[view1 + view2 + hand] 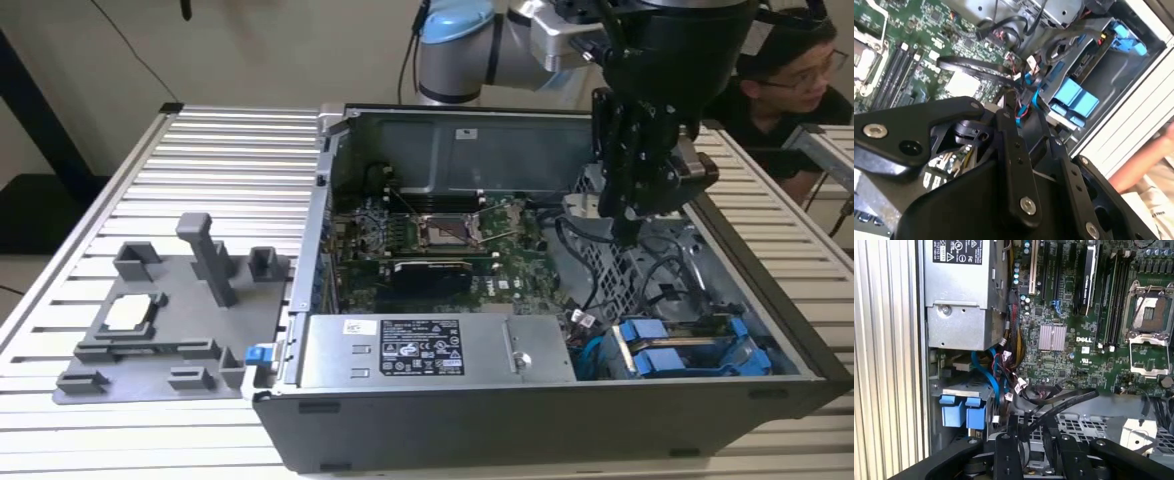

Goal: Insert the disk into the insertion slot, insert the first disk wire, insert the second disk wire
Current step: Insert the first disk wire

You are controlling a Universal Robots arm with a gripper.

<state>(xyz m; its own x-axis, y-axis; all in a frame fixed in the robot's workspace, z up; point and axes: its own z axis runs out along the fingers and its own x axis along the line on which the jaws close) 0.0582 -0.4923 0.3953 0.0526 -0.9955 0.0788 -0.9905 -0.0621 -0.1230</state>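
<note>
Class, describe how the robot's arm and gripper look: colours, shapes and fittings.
The arm is a silver-grey tube with a pale blue joint cap and a black wrist section. The gripper is black, built from flat linkage bars joined by silver screws, as both wrist views show.

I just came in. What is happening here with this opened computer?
A robot arm's gripper hangs inside the open computer case, close over a bundle of black cables next to the motherboard. Blue plastic parts show in the insertion slot at the case's corner, on the exterior view's right; what it holds I cannot tell. A person is behind the table.
</note>
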